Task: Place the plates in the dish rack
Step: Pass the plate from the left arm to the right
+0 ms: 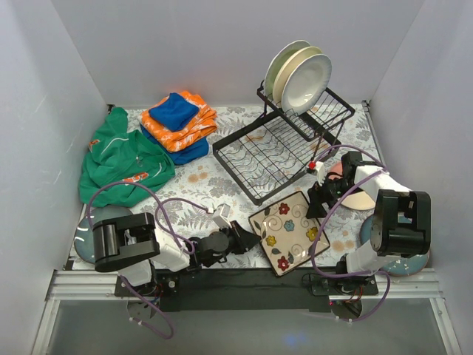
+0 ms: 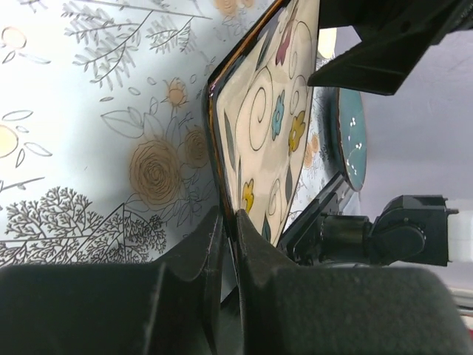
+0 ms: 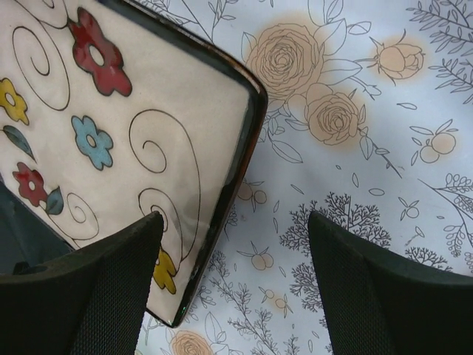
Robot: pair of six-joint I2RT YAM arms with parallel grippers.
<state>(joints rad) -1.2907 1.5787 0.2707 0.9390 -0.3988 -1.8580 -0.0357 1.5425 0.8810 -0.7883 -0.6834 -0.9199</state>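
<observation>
The square flowered plate (image 1: 288, 233) lies near the table's front edge, its left side lifted. My left gripper (image 1: 247, 238) is shut on its dark rim (image 2: 222, 159), one finger on each face. My right gripper (image 1: 318, 201) hangs open over the plate's far right corner; in the right wrist view the rim (image 3: 236, 159) passes between the fingers without touching either, one finger over the plate (image 3: 111, 140) and one over the cloth. The black wire dish rack (image 1: 284, 144) holds three plates upright in its raised section, a white one (image 1: 308, 83) in front. A pink-and-cream plate (image 1: 360, 198) lies under the right arm.
A dark teal plate (image 1: 83, 240) lies at the front left and another (image 1: 406, 265) at the front right, the latter also seen as a teal plate (image 2: 351, 140) beyond the square one. Folded orange and blue cloths (image 1: 177, 122) and a green garment (image 1: 122, 159) lie at the back left. White walls enclose the table.
</observation>
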